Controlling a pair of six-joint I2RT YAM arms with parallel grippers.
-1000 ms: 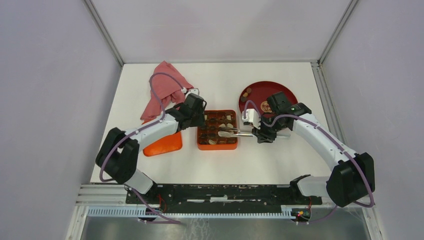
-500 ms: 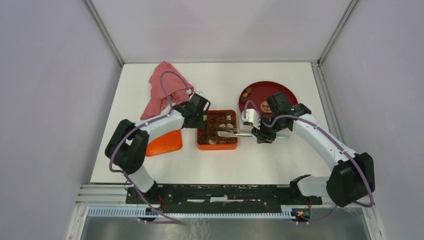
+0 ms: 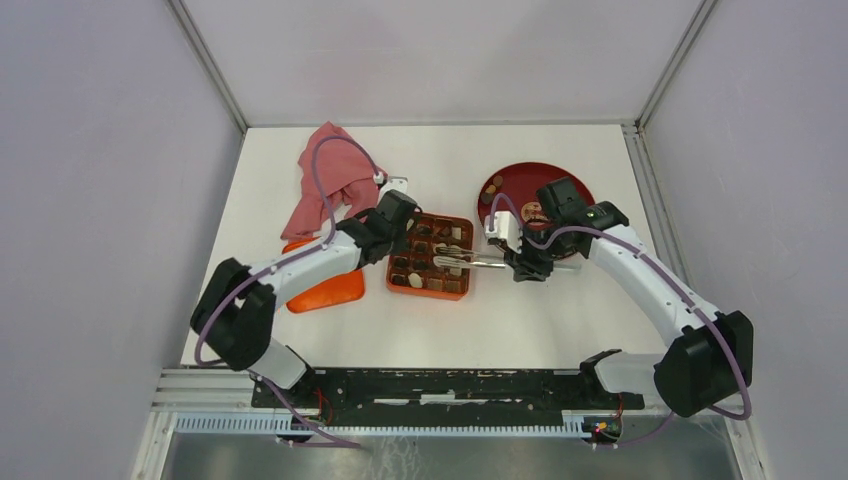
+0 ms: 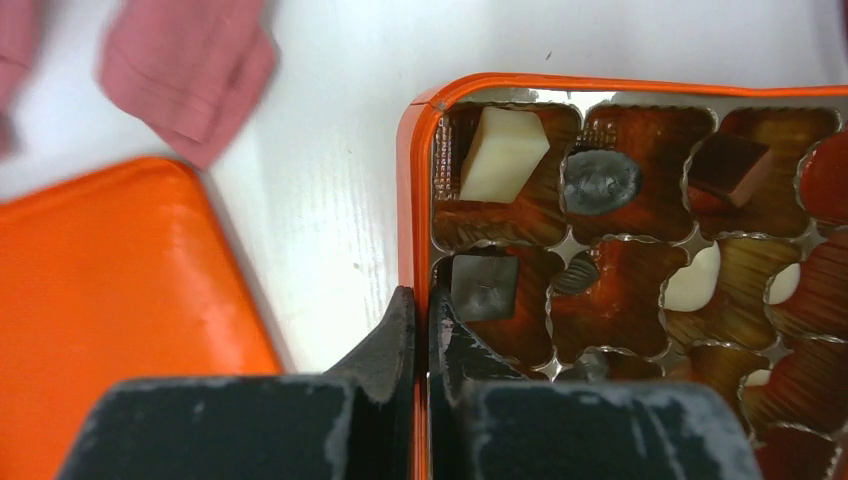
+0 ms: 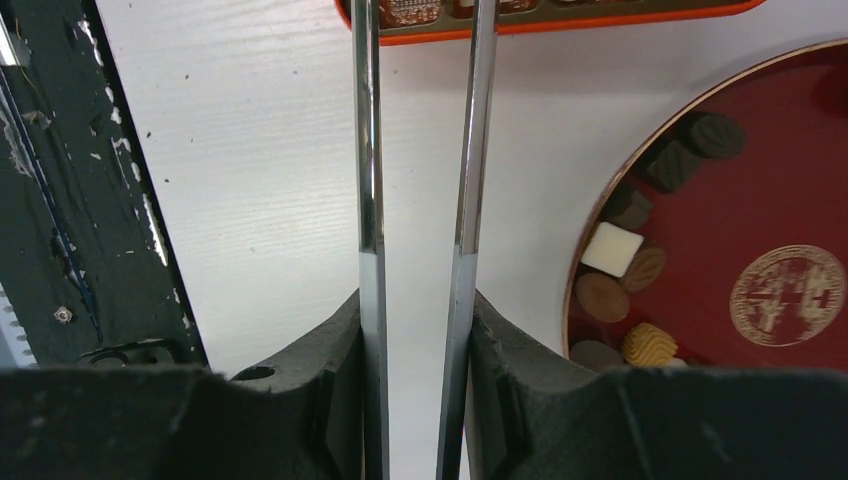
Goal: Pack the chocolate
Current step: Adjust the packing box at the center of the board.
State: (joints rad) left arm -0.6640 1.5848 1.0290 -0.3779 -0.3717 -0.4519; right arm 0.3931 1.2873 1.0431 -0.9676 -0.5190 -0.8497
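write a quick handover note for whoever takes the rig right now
Left tool: shut, pinching a side wall of the orange box.
Right tool: shut on the metal tongs, whose tips reach over the box; cannot tell if they carry a piece.
Chocolate: some in box cells, more pieces on the red plate.
Done: box partly filled.
Left: move the plate pieces into the empty cells. The orange lid lies beside the box.

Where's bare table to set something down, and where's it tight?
Free: the near strip of table between orange box and arm bases; the far strip between pink cloth and red plate. Crowded: at the box, left gripper, right gripper, tongs.
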